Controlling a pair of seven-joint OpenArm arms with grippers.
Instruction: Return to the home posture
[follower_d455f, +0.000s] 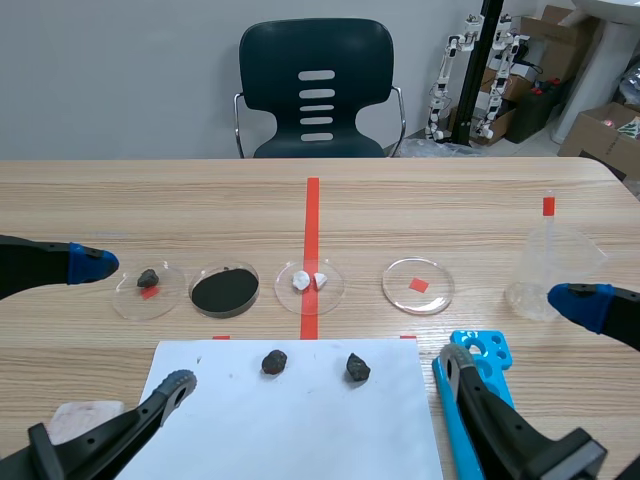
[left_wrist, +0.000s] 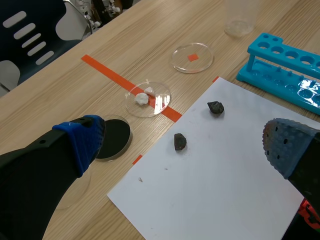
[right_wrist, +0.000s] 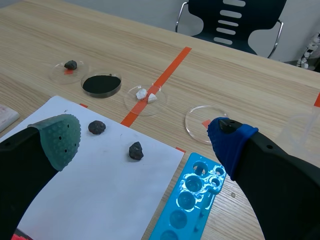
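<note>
Bench: pale wood grain, with orange-red tape marks. Paper sheet: white. Two stones: dark grey. Tube rack: bright blue. One dish: black fill. White lumps in another. Right fingers: black; pads dotted grey-green and blue.
</note>
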